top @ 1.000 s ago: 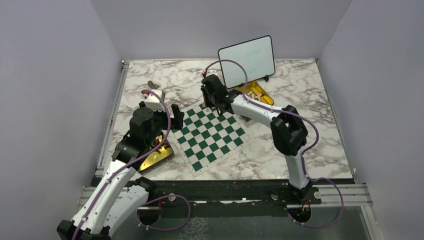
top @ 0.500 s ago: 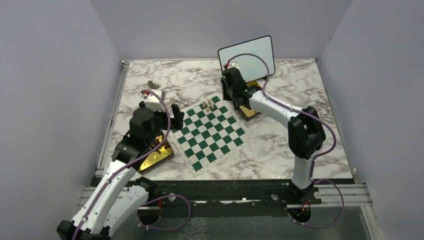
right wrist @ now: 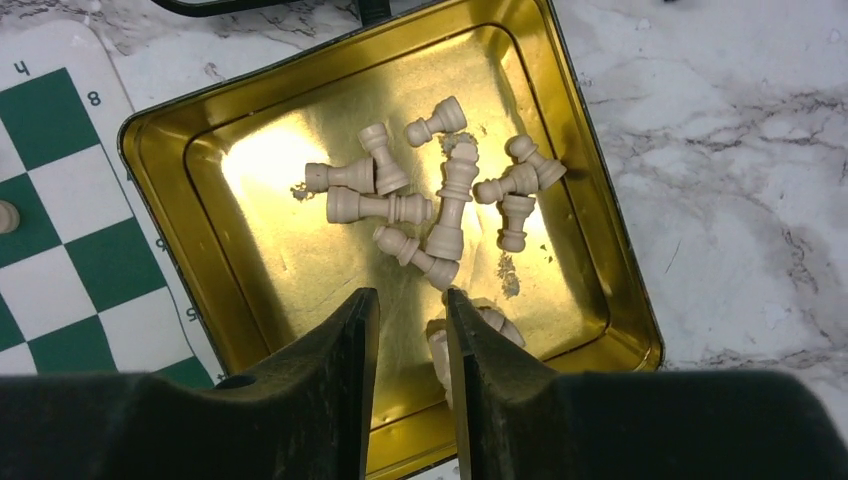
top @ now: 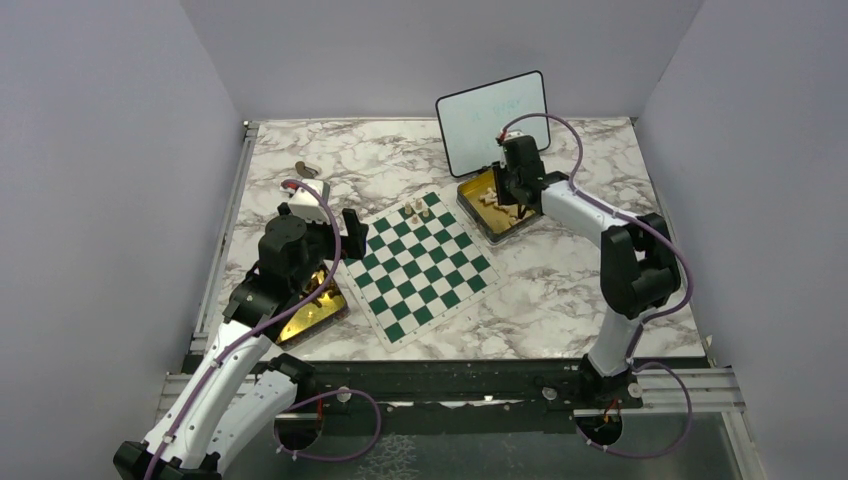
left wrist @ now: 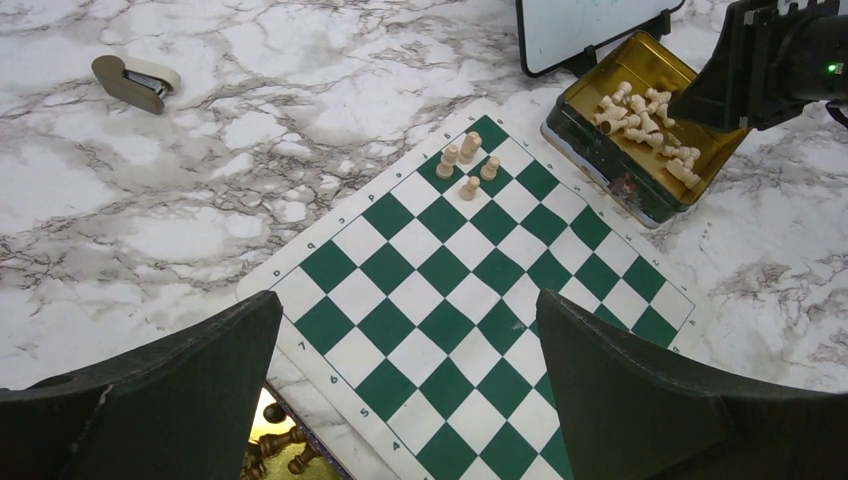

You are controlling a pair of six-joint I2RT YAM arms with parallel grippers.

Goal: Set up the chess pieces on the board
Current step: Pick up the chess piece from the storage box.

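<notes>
You have a white-and-grey marbled tabletop [top: 360, 160] in front of you. The flat square chessboard with dark green and white checks [top: 420, 265] lies near its middle, turned so that one corner points at the back wall. Behind the board's far right side a small black-framed whiteboard [top: 493, 120] stands upright.

Just in front of the whiteboard, close beside the board's right edge, sits an open gold rectangular tin [right wrist: 270, 270]. A second gold tin [top: 310, 315] lies at the board's left side, mostly under your left arm, and a few dark brown wooden chessmen [left wrist: 275, 445] show in it from the left wrist view.

Your left gripper [left wrist: 407, 297] hangs above the board's left side with its fingers spread as wide as they go and nothing between them. Your right gripper [right wrist: 410, 300] is over the near end of the right-hand tin. Its fingers stand a narrow gap apart, and though part of a pale chessman shows in that gap, it has hold of nothing.

The pale beige wooden chessmen are in two places. Four of them [left wrist: 465, 165] stand upright on the squares at the board's far corner, the one nearest the whiteboard. The rest [right wrist: 440, 220] lie on their sides in a loose heap in the right-hand tin. One of these is partly hidden behind the right gripper's finger.

Well away to the far left of the table, a small beige-and-grey stapler [left wrist: 135, 80] lies on the marble.
</notes>
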